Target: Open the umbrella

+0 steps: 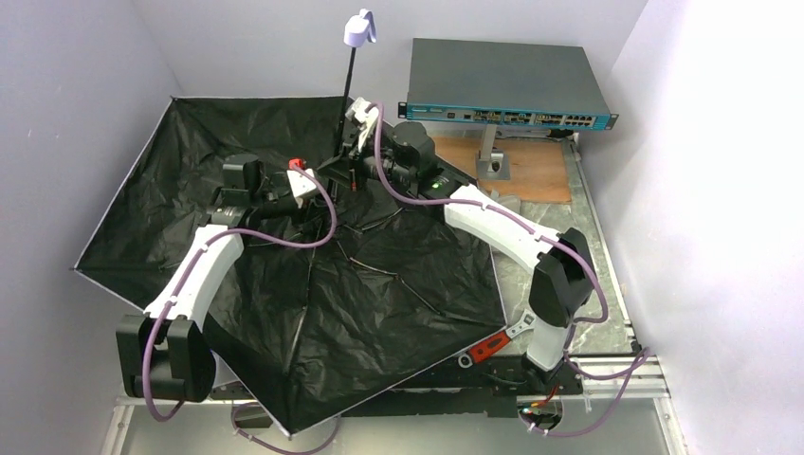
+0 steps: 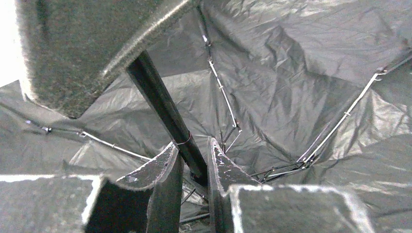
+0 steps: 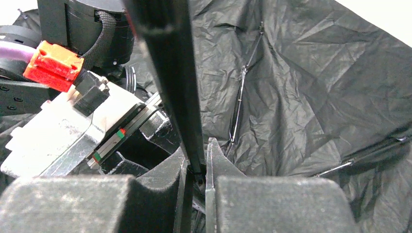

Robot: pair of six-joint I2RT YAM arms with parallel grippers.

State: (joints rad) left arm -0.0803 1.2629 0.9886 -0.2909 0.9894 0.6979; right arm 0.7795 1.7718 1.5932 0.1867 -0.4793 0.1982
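The umbrella lies spread wide and upside down on the table, black lining up, with a thin pale edge. Its thin black shaft rises from the hub to the small pale handle. My left gripper comes in from the left, low at the hub. In the left wrist view the shaft passes between that gripper, whose fingers close on it. My right gripper holds the shaft just above. In the right wrist view the shaft is pinched in that gripper.
A dark teal flat box stands on a small stand over a wooden board at the back right. A red-handled tool lies by the right arm's base. Pale walls close in both sides. The canopy overhangs the table's near-left edge.
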